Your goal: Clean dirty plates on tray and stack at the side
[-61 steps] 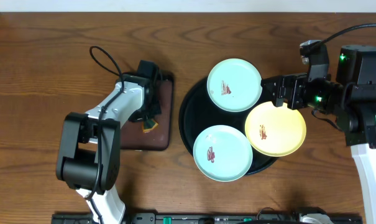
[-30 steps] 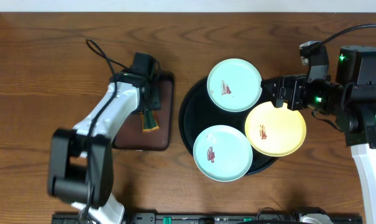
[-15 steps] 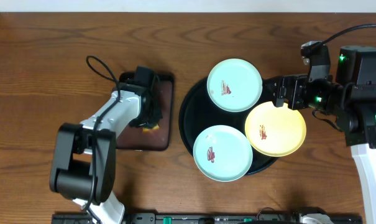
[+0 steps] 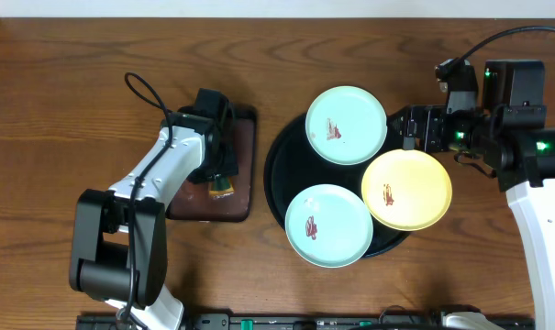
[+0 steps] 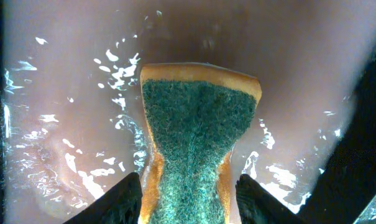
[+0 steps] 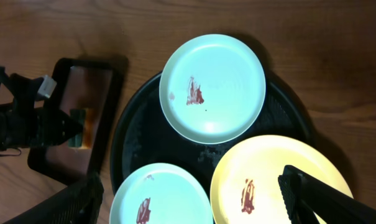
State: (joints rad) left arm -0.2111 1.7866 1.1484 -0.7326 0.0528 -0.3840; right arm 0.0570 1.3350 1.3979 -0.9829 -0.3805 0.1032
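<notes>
Three plates lie on the round black tray (image 4: 279, 174): a mint plate (image 4: 346, 126) at the back, a second mint plate (image 4: 328, 225) at the front and a yellow plate (image 4: 406, 190) at the right, overhanging the rim. Each has a reddish-brown smear. My right gripper (image 4: 413, 131) hovers open above the tray's right side, its fingers (image 6: 318, 196) wide apart over the yellow plate (image 6: 281, 177), holding nothing. My left gripper (image 5: 188, 190) is down in the brown rectangular tray (image 4: 240, 197), open, one finger on either side of a green-and-yellow sponge (image 5: 197, 137).
The brown tray's floor (image 5: 63, 93) is wet and glistening round the sponge. Bare wooden table (image 4: 75, 82) lies to the left, behind and in front. A black cable (image 4: 144, 87) loops off the left arm.
My left arm has swung a little over the brown tray, staying at the sponge. The right wrist has shifted slightly towards the back. The plates have not moved.
</notes>
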